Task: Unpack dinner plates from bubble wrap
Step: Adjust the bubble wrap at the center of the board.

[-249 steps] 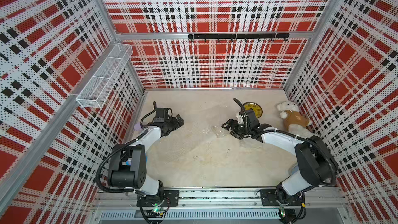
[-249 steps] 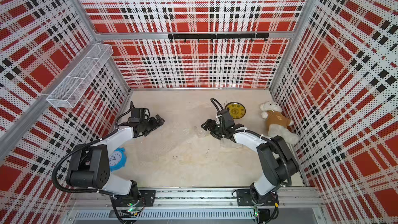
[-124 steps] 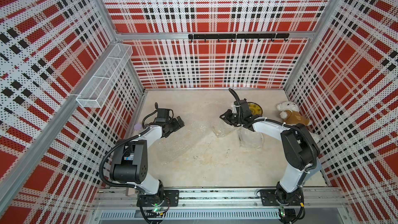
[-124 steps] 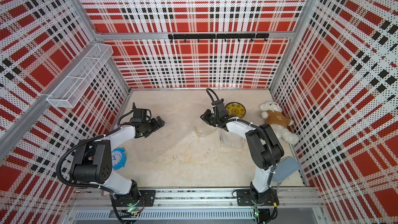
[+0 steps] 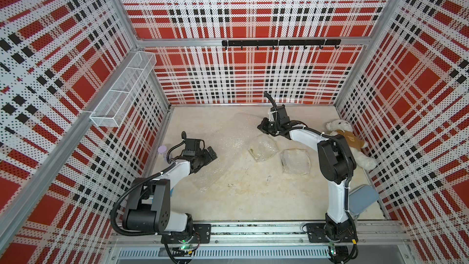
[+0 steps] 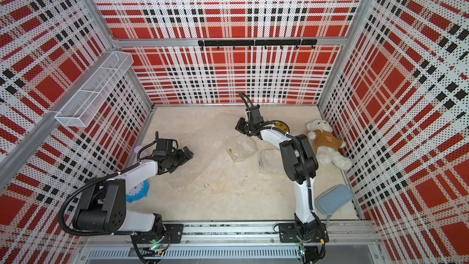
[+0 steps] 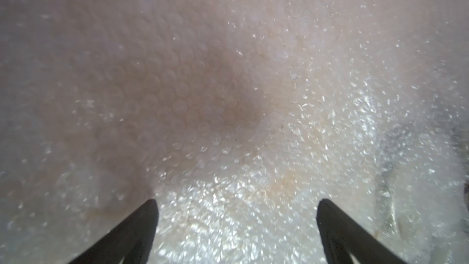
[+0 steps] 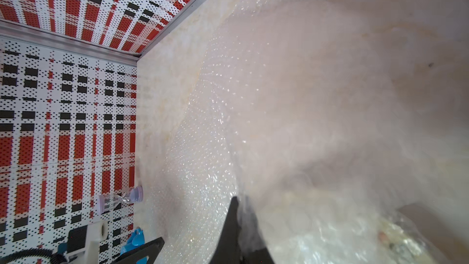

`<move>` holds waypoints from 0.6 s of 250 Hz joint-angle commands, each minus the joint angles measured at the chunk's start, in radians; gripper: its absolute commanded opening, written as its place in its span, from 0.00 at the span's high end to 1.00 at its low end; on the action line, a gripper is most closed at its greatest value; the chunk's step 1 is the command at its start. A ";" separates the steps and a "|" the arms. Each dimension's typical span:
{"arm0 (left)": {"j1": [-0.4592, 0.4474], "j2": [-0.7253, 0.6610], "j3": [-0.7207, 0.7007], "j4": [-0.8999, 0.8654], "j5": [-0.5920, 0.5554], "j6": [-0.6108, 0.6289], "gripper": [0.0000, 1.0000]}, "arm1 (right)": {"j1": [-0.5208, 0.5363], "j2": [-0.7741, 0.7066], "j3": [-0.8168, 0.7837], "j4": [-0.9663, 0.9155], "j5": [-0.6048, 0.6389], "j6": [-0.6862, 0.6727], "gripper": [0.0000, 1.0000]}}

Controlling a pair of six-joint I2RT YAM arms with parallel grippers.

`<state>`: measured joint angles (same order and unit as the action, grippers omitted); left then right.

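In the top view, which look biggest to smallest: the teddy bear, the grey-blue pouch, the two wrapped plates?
1. teddy bear
2. grey-blue pouch, narrowly
3. nearer wrapped plate and farther wrapped plate: alike, no ranking; the right arm covers part of the nearer one.

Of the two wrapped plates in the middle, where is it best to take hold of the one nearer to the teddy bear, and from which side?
Take a loose corner of its bubble wrap, coming from above. The wrapped plate lies flat on the table, so its rim probably offers no purchase, while the wrap sticks out at the corners.
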<state>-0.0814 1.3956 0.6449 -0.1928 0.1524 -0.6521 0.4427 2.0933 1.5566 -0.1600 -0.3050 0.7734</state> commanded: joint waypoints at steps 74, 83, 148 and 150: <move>0.001 -0.075 -0.053 -0.009 -0.034 -0.023 0.01 | 0.029 0.097 0.077 -0.036 -0.012 -0.033 0.91; 0.001 -0.073 -0.051 -0.010 -0.034 -0.023 0.01 | 0.030 0.101 0.076 -0.038 -0.011 -0.030 0.90; 0.020 -0.044 -0.023 -0.010 -0.028 -0.004 0.01 | 0.031 0.180 0.166 -0.087 0.000 -0.045 0.88; 0.021 -0.044 -0.021 -0.011 -0.027 -0.002 0.01 | 0.031 0.182 0.169 -0.090 0.000 -0.045 0.88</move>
<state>-0.0734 1.3430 0.5972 -0.2008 0.1345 -0.6651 0.4732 2.2276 1.6711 -0.2272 -0.3134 0.7471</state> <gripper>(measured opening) 0.993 0.114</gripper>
